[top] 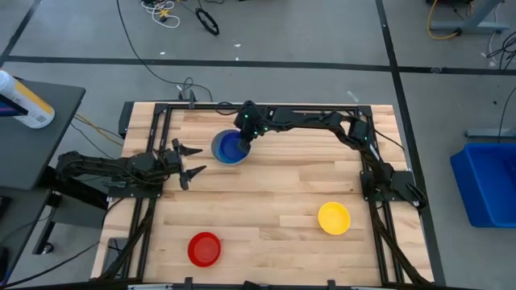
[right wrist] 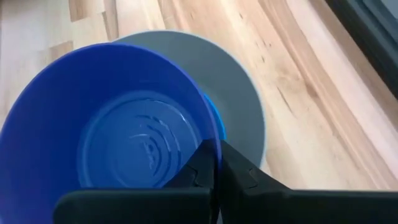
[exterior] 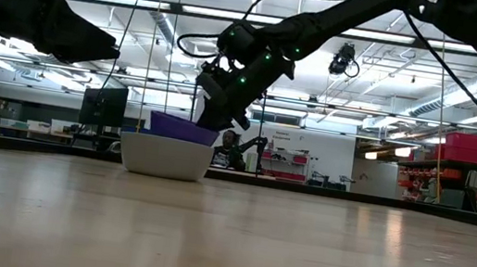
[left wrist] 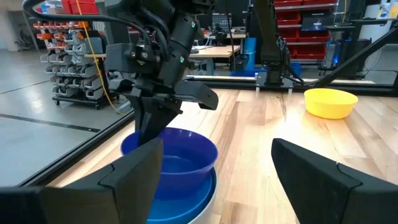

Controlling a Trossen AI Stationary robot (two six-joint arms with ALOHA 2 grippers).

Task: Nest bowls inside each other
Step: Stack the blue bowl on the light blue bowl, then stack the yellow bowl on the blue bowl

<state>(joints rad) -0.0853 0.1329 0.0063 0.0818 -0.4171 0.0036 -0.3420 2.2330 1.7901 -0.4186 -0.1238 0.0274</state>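
A dark blue bowl (top: pixel 228 149) sits tilted in a light blue bowl (left wrist: pixel 198 198), which lies inside the grey bowl (exterior: pixel 165 157) at the table's far middle. My right gripper (right wrist: pixel 215 167) is shut on the dark blue bowl's rim, on the side toward the table's right edge. My left gripper (top: pixel 192 162) waits open to the left of the stack, pointing level at it, touching nothing. A yellow bowl (top: pixel 334 218) stands near right on the table, and a red bowl (top: pixel 204 249) near the front edge. My right gripper pinches the dark blue bowl's rim (right wrist: pixel 214 140), one finger inside the bowl and one outside. The fingers (left wrist: pixel 151 124) come slanting down from above. The bowl is tilted with its bottom down inside the light blue bowl; whether it rests there cannot be seen.
Black frame rails (top: pixel 266 105) run along the table's far edge and both sides. Bare wood lies between the stack and the yellow and red bowls. A blue bin (top: pixel 490 181) stands on the floor beyond the right edge.
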